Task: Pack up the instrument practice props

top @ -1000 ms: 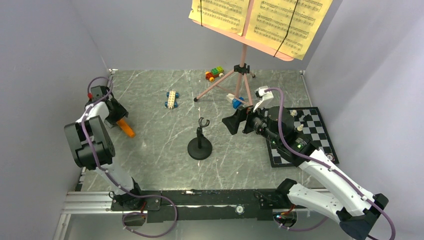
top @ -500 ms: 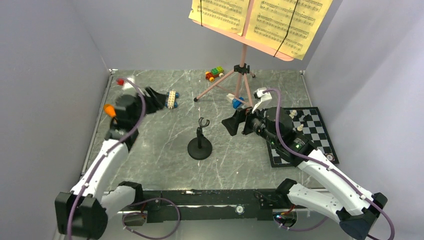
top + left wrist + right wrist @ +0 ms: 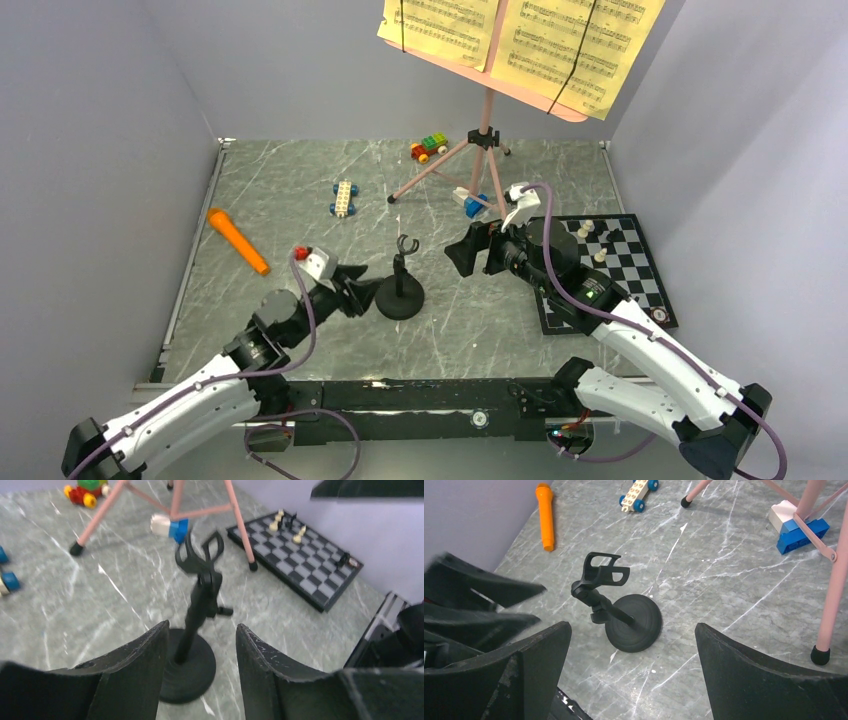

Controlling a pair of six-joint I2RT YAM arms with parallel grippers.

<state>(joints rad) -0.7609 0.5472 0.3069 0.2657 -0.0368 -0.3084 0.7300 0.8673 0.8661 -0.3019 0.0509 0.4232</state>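
The small black mic stand stands upright mid-table. My left gripper is open just left of its base; in the left wrist view the stand rises between my spread fingers, not gripped. My right gripper is open and empty, hovering right of the stand. The orange microphone lies flat at the left, also in the right wrist view. The pink tripod music stand stands at the back with yellow sheet-music pages on its desk.
A chessboard with pieces lies at the right. Block toy cars sit at the back: a white-blue one, a red-green one, and a blue-white one under the tripod legs. Grey walls close in left, right and behind.
My left arm has swung from the orange microphone at the left wall to the mic stand in the middle. The microphone stays on the table. The right arm has barely moved.
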